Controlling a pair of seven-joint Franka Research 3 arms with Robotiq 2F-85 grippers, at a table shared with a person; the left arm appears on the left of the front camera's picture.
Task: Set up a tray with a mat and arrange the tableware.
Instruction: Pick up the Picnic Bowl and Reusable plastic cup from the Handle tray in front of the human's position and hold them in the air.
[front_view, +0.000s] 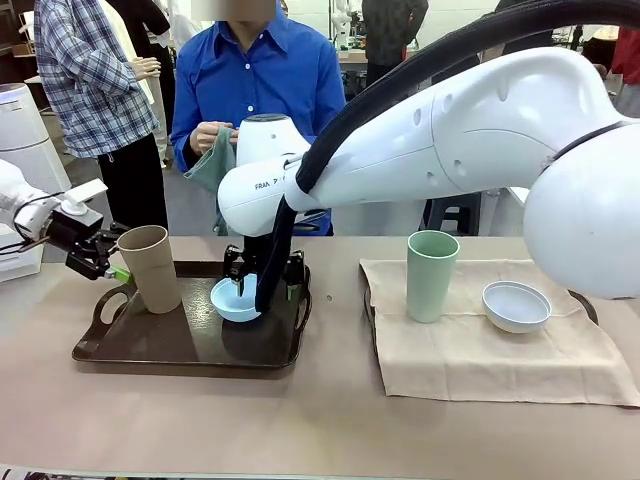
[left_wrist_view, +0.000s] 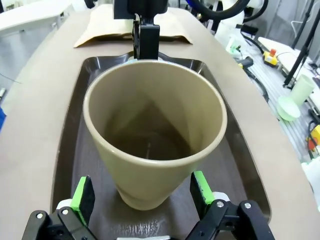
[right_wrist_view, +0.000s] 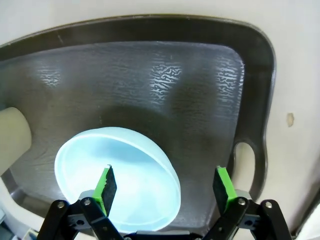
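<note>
tan cup (front_view: 152, 268) stands upright on your tray (front_view: 180, 345), light blue bowl (front_view: 235, 298) beside it. left pincer (left_wrist_view: 142, 190) flanks the cup, right pincer (right_wrist_view: 165, 182) straddles the bowl's rim, both wide, gripping nothing. pale green cup (front_view: 432, 275) and white bowl (front_view: 516, 305) wait on the cloth (front_view: 480, 360).

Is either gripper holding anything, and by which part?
Nothing is held. The left gripper stands open either side of the tan cup, about halfway up; the right gripper hangs open astride the rim of the blue bowl.
</note>
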